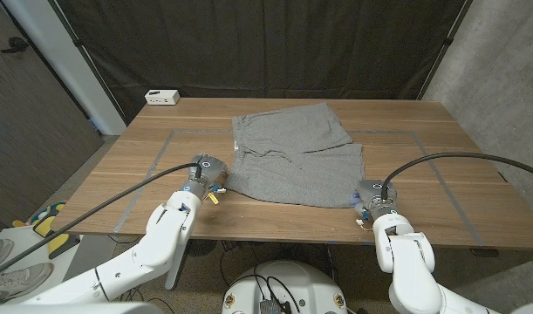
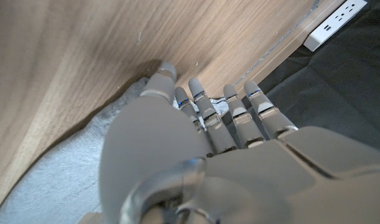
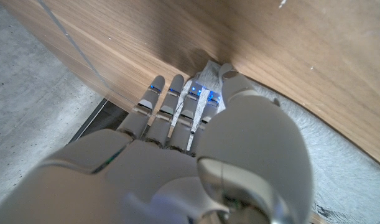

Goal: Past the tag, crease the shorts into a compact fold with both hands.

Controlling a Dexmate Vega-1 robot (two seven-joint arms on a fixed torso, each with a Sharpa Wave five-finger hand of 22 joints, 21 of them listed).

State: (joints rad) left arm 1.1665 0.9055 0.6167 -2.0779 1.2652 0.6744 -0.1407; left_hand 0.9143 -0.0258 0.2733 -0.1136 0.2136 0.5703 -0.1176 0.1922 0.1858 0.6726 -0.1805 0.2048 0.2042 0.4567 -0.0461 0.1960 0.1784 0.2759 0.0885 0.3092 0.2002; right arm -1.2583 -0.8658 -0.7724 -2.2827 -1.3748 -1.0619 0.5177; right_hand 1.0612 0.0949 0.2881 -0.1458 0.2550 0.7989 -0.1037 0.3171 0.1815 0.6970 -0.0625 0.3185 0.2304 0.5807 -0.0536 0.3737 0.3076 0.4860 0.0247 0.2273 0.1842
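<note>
Grey shorts [image 1: 292, 153] lie spread on the wooden table [image 1: 406, 122], waistband toward the left side and one leg folded over. My left hand [image 1: 210, 179] is at the near left corner of the cloth. In the left wrist view its fingers [image 2: 205, 115] stand apart from the thumb with the edge of the shorts [image 2: 59, 180] not yet pinched between them. My right hand [image 1: 366, 202] is at the near right corner. The right wrist view shows its fingers [image 3: 177, 109] part open around a bunched bit of the shorts [image 3: 351, 162].
A white power strip [image 1: 162, 97] sits at the table's far left corner, and it also appears in the left wrist view as the power strip [image 2: 336, 22]. Pale tape lines [image 1: 423, 135] frame the work area. Black cables trail from both wrists. A dark curtain hangs behind the table.
</note>
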